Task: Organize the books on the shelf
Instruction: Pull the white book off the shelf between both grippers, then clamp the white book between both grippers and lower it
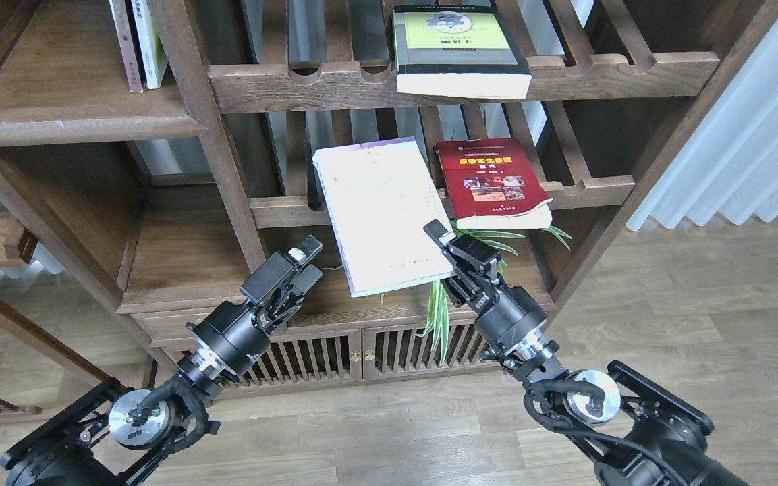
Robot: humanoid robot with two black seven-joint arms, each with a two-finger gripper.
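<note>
Books are the job, and your large white paperback looks light, thin and floppy, so grip it near a corner or the spine and expect sag. It lies tilted, overhanging a slatted rack's front rail, with your right end effector clamped on its lower right corner. Your left end effector hovers empty, part open, just beside its left edge.

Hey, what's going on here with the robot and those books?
The robot is sorting books in a wooden bookcase. Its right gripper pinches the lower right corner of a large white book, which leans out from a slatted rack. The left gripper hangs nearby, holding nothing. A red book lies on the same rack, and a yellow-green book lies on the rack above.
</note>
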